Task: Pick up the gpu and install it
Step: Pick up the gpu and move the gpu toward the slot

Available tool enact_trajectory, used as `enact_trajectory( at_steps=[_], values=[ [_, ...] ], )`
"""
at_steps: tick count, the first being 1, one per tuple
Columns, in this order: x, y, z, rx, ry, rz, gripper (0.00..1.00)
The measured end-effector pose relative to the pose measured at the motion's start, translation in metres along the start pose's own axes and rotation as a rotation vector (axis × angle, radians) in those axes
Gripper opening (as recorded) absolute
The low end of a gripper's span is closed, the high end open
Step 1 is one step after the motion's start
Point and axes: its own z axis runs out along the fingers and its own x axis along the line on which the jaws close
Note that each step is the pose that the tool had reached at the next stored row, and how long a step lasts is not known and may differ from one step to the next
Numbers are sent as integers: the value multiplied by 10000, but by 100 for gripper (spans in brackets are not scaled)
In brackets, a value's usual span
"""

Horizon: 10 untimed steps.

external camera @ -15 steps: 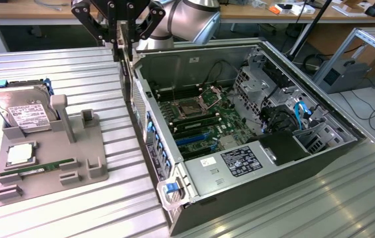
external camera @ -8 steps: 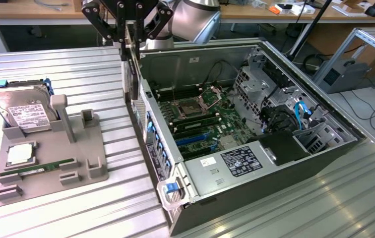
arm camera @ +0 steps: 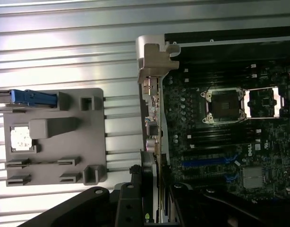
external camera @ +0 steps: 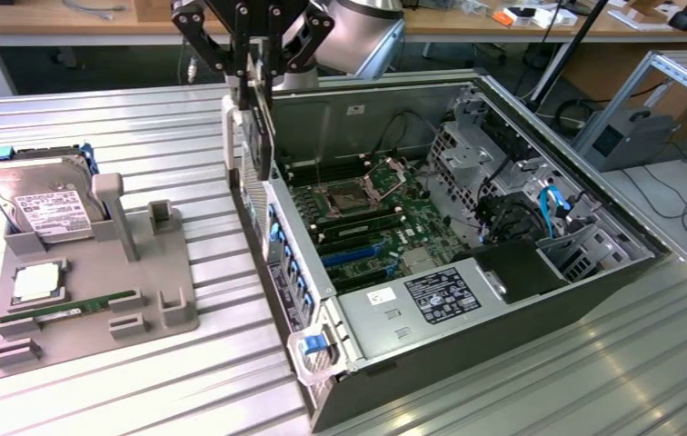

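My gripper (external camera: pixel 253 74) is shut on the gpu (external camera: pixel 250 136), a thin dark card with a pale metal end bracket. The card hangs upright and edge-on below the fingers. It is over the near-left wall of the open computer case (external camera: pixel 586 272), above the motherboard (external camera: pixel 362 213) side of that wall. In the wrist view my gripper (arm camera: pixel 157 201) clamps the gpu (arm camera: pixel 152 66) from both sides. The card's bracket end points away from the camera, next to the motherboard (arm camera: pixel 220 142) with its blue slots (arm camera: pixel 208 158).
A grey parts holder (external camera: pixel 137 300) stands at the exterior view's left, with a hard drive (external camera: pixel 41 204), a CPU (external camera: pixel 34 283) and a green RAM stick (external camera: pixel 71 309) on it. The ribbed metal table (external camera: pixel 538 381) surrounds the case. Desks and cables lie behind.
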Motion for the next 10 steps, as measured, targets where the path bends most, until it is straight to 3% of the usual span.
enact_trajectory(
  at_steps=[10],
  values=[
    [-193,14,6,-1,-1,-1,27]
  ],
)
